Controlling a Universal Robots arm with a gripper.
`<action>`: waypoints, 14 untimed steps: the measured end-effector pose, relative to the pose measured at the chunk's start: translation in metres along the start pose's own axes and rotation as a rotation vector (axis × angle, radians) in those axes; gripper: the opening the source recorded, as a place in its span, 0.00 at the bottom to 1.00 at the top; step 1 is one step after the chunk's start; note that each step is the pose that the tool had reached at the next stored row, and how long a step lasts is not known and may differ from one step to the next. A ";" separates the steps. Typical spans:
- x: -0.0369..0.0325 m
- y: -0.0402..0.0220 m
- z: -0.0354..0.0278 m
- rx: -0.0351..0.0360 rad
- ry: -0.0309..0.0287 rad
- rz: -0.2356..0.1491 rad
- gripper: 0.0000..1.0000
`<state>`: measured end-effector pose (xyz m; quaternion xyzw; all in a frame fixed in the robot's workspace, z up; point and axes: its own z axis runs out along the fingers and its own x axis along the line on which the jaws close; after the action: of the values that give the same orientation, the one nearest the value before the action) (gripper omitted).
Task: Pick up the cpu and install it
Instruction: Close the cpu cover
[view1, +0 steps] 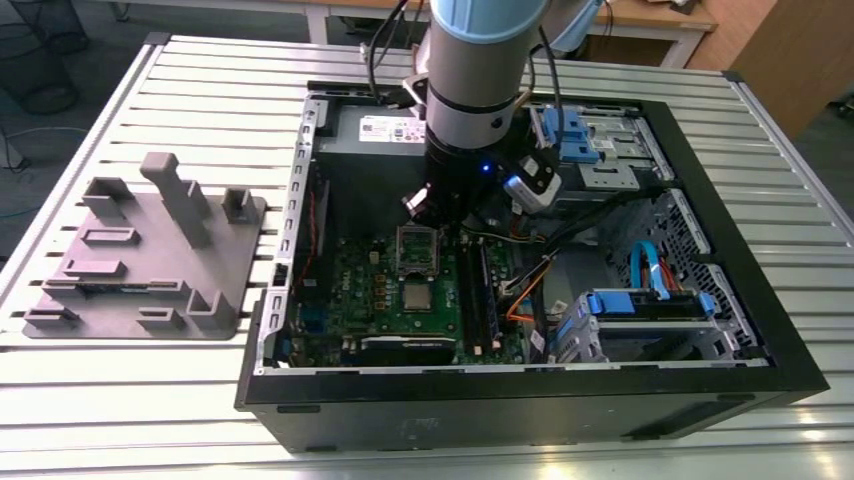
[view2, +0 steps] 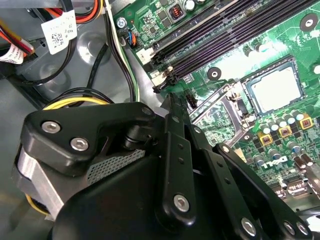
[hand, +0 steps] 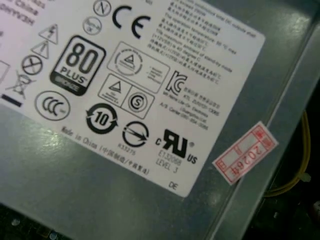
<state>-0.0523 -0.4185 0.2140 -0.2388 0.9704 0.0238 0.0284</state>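
Cpu (view1: 418, 296): lies flat in the socket on the motherboard (view1: 363, 285), silver-grey top up; in the second wrist view it sits square inside the dark socket border (view2: 274, 90).
Socket frame (view1: 418, 243): hinged up and open, standing just beside the cpu on the side toward the arm.
Gripper (view2: 168, 101): hangs inside the open computer case (view1: 534, 405), tip over the board near the raised frame and apart from the cpu.
Jaws: they are shut together; nothing shows in their hold.
Arm (view1: 474, 60): comes down from the far edge of the exterior view, wrist above the power supply (view1: 380, 128).
Power supply label (hand: 135, 85): white, covered with certification marks, a small red sticker (hand: 245, 152) at its corner, seen close in the first wrist view.
Memory slots (view2: 225, 30): long dark rows alongside the socket.
Fixture tray (view1: 134, 260): grey plastic with upright blocks, on the slatted table (view1: 120, 400) at the exterior view's left of the case.
Drive brackets (view1: 647, 305): blue, at the exterior view's right inside the case.
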 end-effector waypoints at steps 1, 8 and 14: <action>0.0000 0.0000 -0.0006 -0.0002 0.0000 -0.002 0.11; 0.0003 -0.0012 -0.0060 -0.0018 0.0003 -0.022 0.11; 0.0008 -0.0022 -0.0070 -0.0018 0.0012 -0.033 0.11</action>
<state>-0.0523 -0.4212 0.2209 -0.2547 0.9663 0.0241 0.0280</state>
